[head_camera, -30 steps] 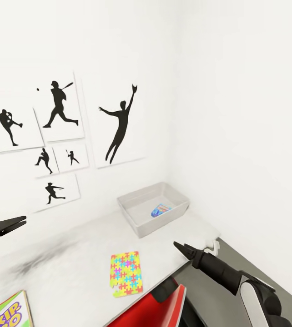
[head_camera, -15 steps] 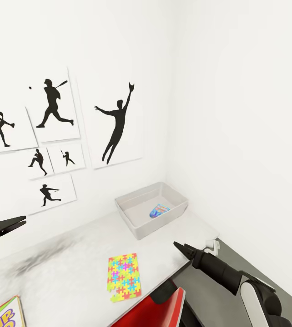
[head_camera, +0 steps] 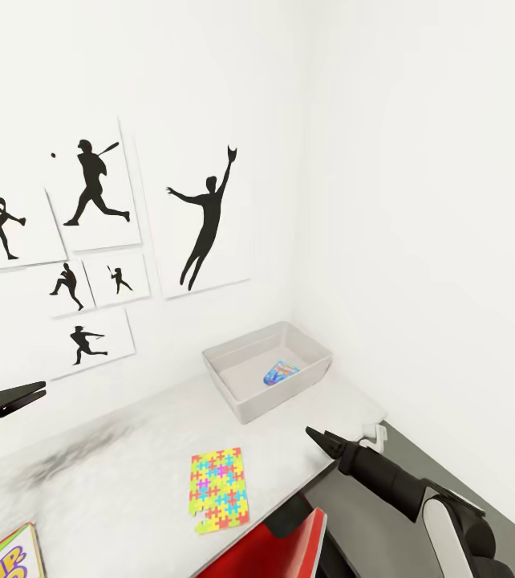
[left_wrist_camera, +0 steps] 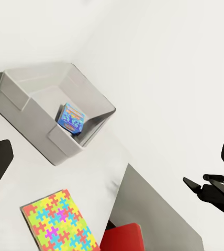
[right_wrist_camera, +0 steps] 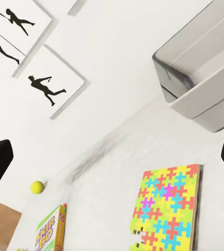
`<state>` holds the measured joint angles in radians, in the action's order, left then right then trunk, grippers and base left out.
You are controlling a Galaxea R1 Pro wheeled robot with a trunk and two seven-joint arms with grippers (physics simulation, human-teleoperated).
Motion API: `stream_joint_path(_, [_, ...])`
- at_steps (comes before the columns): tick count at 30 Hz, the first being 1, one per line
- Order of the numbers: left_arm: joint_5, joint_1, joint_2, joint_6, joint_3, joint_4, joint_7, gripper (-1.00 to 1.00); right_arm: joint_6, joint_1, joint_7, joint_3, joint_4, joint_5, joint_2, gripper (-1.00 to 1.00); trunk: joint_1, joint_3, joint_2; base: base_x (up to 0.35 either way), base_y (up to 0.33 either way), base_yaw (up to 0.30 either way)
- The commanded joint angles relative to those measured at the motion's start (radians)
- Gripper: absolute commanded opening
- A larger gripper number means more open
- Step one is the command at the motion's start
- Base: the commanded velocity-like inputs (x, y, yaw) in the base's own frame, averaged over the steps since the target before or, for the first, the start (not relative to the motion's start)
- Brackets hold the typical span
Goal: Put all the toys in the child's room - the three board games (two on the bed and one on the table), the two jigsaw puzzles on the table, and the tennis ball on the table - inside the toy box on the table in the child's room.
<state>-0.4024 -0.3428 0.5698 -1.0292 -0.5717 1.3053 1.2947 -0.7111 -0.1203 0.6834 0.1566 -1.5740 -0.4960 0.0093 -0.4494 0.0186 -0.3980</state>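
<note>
The grey toy box point(head_camera: 245, 395) stands in the table's far corner by the wall, with a small blue colourful box point(head_camera: 281, 372) lying inside it. A bright jigsaw puzzle point(head_camera: 219, 490) lies flat near the table's front edge. A green-edged board game point(head_camera: 5, 555) pokes in at the lower left. In the right wrist view a yellow tennis ball point(right_wrist_camera: 37, 186) rests near the wall beyond that board game point(right_wrist_camera: 49, 230). My left gripper point(head_camera: 29, 392) hovers open over the table's left side. My right gripper point(head_camera: 320, 439) is open off the table's right edge, holding nothing.
The white table point(head_camera: 121, 474) fills the room's corner, with walls behind and to the right. Baseball silhouette posters point(head_camera: 97, 193) hang above it. A red chair point(head_camera: 281, 550) sits tucked under the front edge. Grey floor point(head_camera: 442, 474) lies to the right.
The whole view has shifted a little as the camera turned right. Both grippers and the toys keep their places.
</note>
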Motion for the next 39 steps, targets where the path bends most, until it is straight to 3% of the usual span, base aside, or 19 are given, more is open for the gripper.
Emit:
stream_joint_path(1, [-0.002,-0.001,0.000,-0.008,0.000,0.000,0.002,1.00,-0.006,-0.001,0.002,0.002,0.000,-0.003,0.001,1.00,-0.001,0.002,-0.002,0.000,0.000,0.000])
stream_joint_path(24, [-0.003,-0.001,-0.001,-0.008,0.003,0.000,0.001,1.00,-0.004,-0.001,-0.009,0.003,0.005,-0.003,0.004,1.00,-0.001,0.002,-0.002,0.000,0.000,0.000])
stream_joint_path(35, [-0.001,-0.001,-0.001,-0.008,0.008,-0.001,-0.005,1.00,-0.013,-0.001,-0.060,0.001,-0.001,-0.003,0.011,1.00,-0.001,0.002,-0.002,0.000,0.000,0.000])
stream_joint_path(39, [0.001,-0.004,-0.002,-0.009,0.040,-0.003,-0.016,1.00,-0.044,-0.011,-0.106,0.001,-0.003,-0.004,0.012,1.00,-0.001,0.002,-0.002,0.000,0.000,0.000])
